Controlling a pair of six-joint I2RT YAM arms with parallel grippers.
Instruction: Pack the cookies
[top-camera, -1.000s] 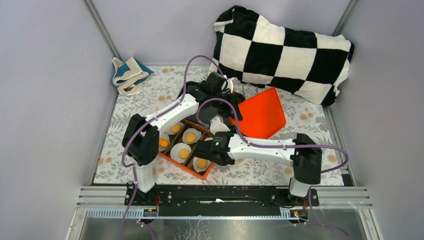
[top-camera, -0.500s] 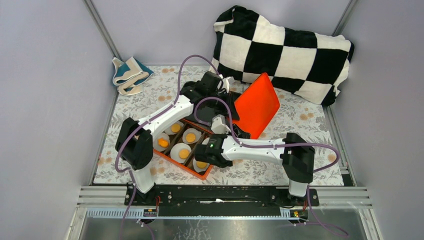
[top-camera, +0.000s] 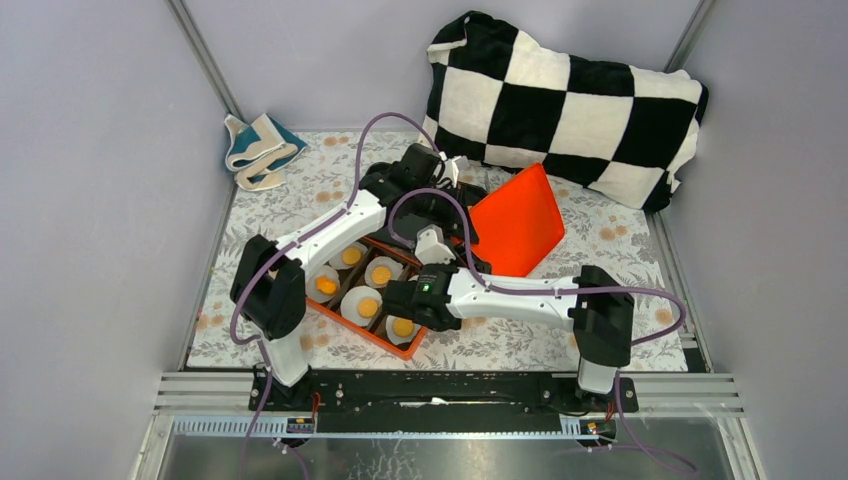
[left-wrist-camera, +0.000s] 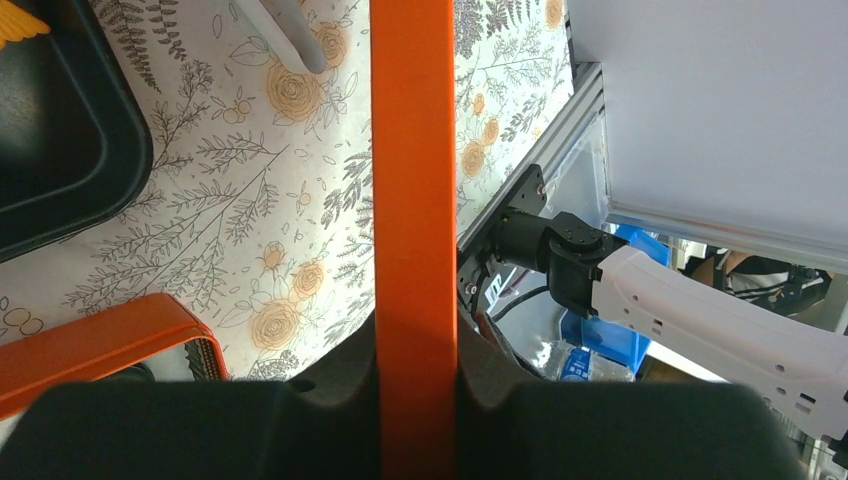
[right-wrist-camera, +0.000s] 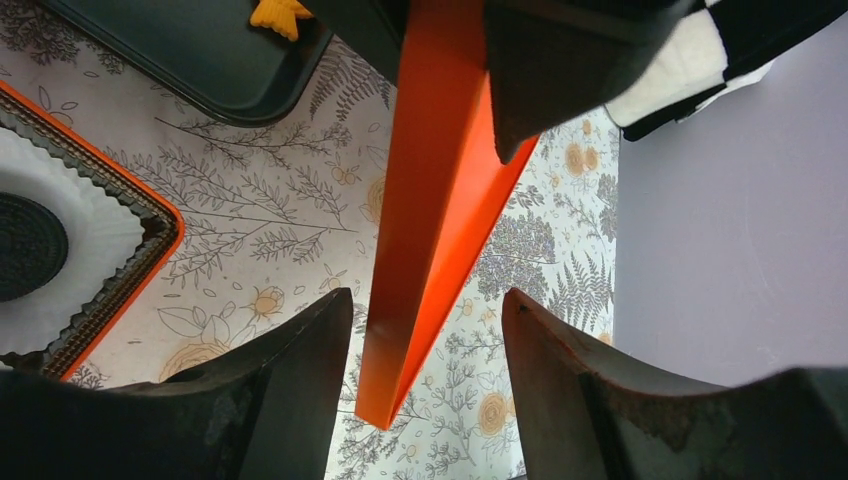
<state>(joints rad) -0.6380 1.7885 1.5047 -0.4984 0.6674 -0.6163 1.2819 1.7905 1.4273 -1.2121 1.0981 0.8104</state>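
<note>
Lidding step. Left pincer (left-wrist-camera: 415, 350) clamped on the orange lid (left-wrist-camera: 412, 150), held tilted above the counter (top-camera: 610, 250). Right pincer (right-wrist-camera: 425, 305) apart, straddling the lid's edge. Cookies (top-camera: 368, 305) lie in the orange box (top-camera: 360, 333). A fish-shaped cookie (right-wrist-camera: 280, 14) apparently lies on the black tray (right-wrist-camera: 190, 50). Next: the right pincer closes.

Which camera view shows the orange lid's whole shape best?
Top external: the orange lid shows its whole tilted face there. The left wrist view shows only its thin edge, clamped between the jaws. The right wrist view shows an edge and one corner between open jaws.
</note>
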